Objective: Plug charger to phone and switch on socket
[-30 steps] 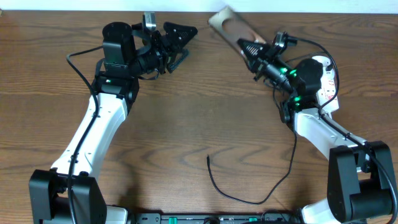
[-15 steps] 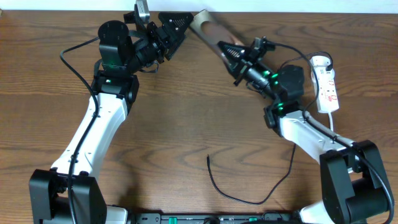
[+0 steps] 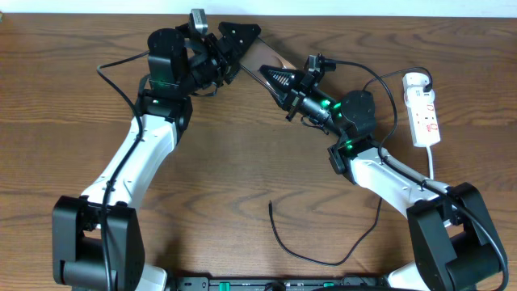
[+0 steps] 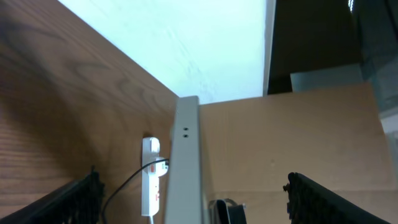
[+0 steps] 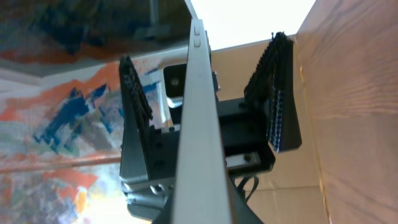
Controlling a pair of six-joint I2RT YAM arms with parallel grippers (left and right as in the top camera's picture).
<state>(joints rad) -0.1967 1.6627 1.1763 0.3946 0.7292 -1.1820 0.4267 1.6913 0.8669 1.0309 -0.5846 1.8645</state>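
The phone [image 3: 260, 58] is held up off the table, tilted, between the two grippers. My right gripper [image 3: 280, 78] is shut on its near end. In the right wrist view the phone is an edge-on grey strip [image 5: 199, 112]. My left gripper [image 3: 234, 42] is open, and its jaws stand on either side of the phone's far end without touching it. In the left wrist view the phone's edge [image 4: 186, 155] stands between the wide-apart fingers [image 4: 78, 199]. The charger [image 3: 311, 257] lies loose on the table in front, plug tip [image 3: 270, 207] free. The socket [image 3: 423, 109] lies at the right.
The socket's white cord [image 3: 432, 166] runs down beside the right arm. A black robot cable [image 3: 380, 73] loops near the socket. The socket also shows in the left wrist view [image 4: 150, 177]. The table's back edge [image 3: 363, 14] is close behind both grippers.
The right arm has swung left, carrying the phone from near the socket to the left gripper. The left gripper has shifted slightly and now straddles the phone's end.
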